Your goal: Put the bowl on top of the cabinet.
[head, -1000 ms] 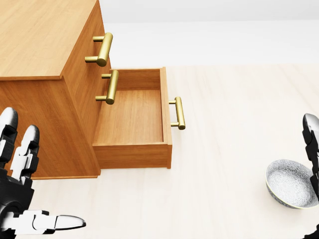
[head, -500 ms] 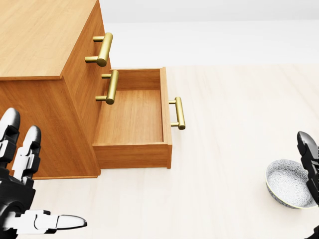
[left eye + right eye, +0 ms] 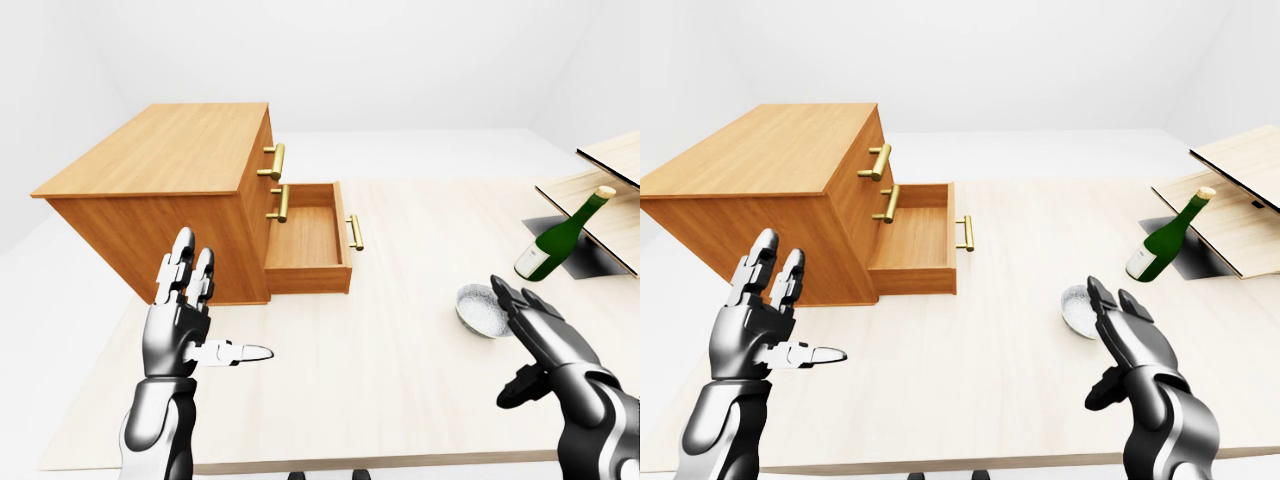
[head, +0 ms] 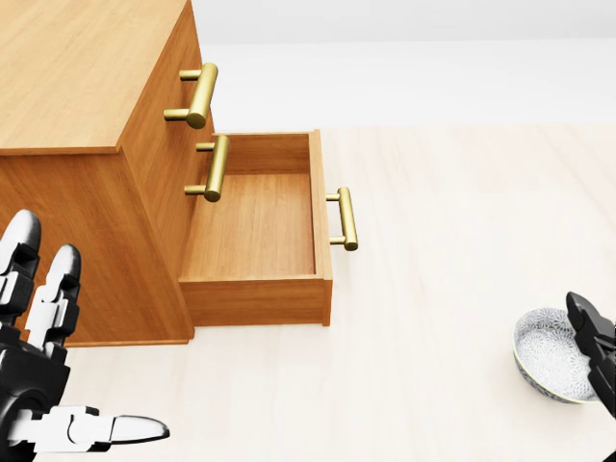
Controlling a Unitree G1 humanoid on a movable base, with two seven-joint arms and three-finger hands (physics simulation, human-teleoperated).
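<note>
**Right hand closing in on the bowl, nothing gripped yet**

The pale wooden table (image 3: 400, 390) is carrying everything, and the cabinet (image 3: 160, 160) is sitting at its upper left in the left-eye view, its flat top bare and waiting. The cabinet's lowest drawer (image 4: 255, 226) is standing pulled out toward the right of the head view, with nothing lying in it.

The left hand (image 3: 180, 325) is hovering just below the cabinet's near corner. Its fingers are stretched upward and its thumb is pointing sideways, released and holding nothing. It is sitting almost where it was a second ago.

The right hand (image 3: 1130, 345) is the part that is changing. Over the last second it has been sinking along the right edge of the head view, away from the cabinet, until its fingertips are overlapping the far rim of the bowl (image 4: 547, 351). Its fingers are spread and slack, not clenched round anything.

The bowl is resting upright on the table, well apart from the cabinet and to the lower right of the open drawer, and it has not shifted. By my reading, the reach is nearly finishing and the grasp is coming next. The lift and the carry across to the cabinet top are both still waiting.
</note>
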